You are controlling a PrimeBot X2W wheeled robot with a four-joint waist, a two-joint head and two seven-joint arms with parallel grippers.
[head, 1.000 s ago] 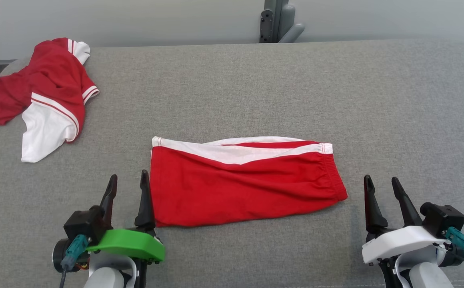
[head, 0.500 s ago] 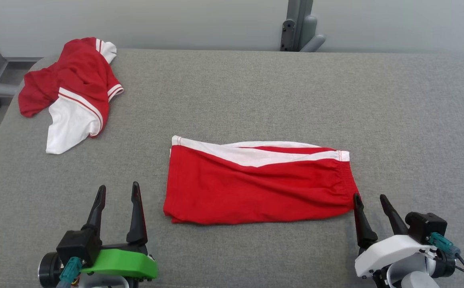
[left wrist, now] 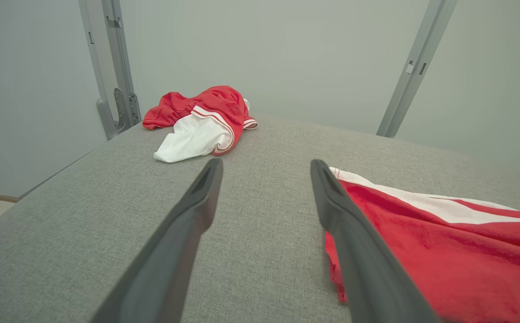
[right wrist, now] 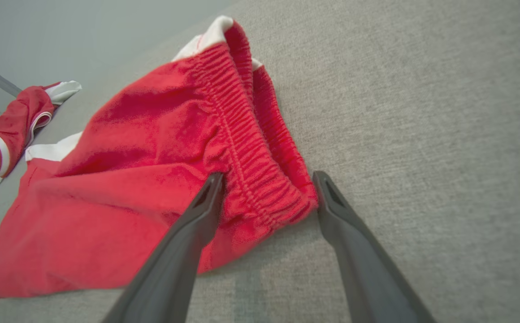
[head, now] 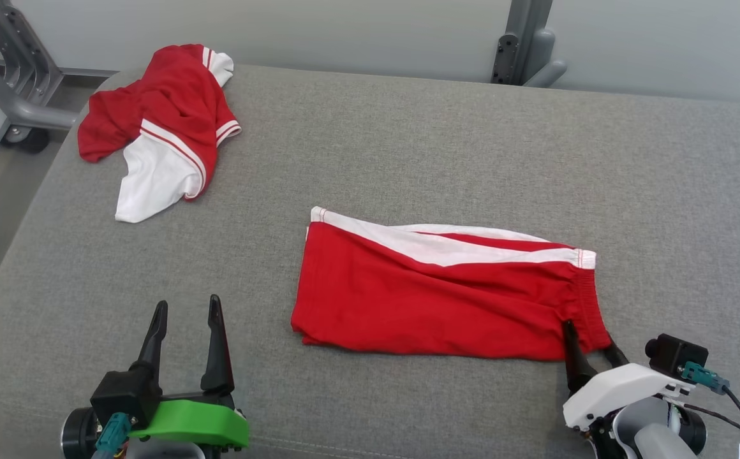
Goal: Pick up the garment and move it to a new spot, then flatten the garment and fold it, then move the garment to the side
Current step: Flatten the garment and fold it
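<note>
shorts (head: 440,299): soft, light, floppy | grab: waistband (right wrist: 251,148) corner, 4 o'clock | right gripper (right wrist: 269,176): apart, straddling it | left gripper (head: 188,303): apart, empty

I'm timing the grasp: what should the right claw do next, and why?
Probably close the right claw: its open jaws straddle the waistband corner of the folded shorts. The left claw is open and apart from them, so it cannot help yet.
</note>
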